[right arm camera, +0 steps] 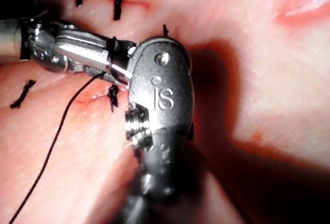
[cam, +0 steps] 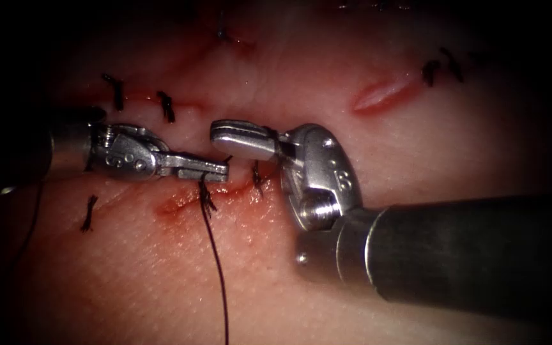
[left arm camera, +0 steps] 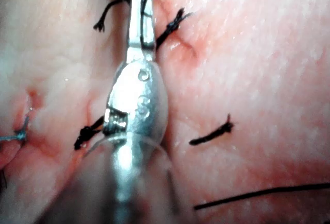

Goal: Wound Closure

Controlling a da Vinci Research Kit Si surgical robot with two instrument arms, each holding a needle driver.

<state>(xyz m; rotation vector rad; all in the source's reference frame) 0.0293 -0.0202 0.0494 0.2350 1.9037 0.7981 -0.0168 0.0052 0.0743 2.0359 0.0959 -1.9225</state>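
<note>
The tissue [cam: 161, 281] has a cut [cam: 186, 203] with stitches. The right end effector [cam: 241, 139] looks clenched on nothing, just beside the left one. The left end effector [cam: 209, 170] grips the thread [cam: 215, 255] over the cut. I think a knot is being tied, so the next pull must be gentle.

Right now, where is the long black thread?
In the endoscope view, the thread hangs from the left tool, whose shut jaws hold it over the cut, and trails down across the tissue between both tools.
</note>
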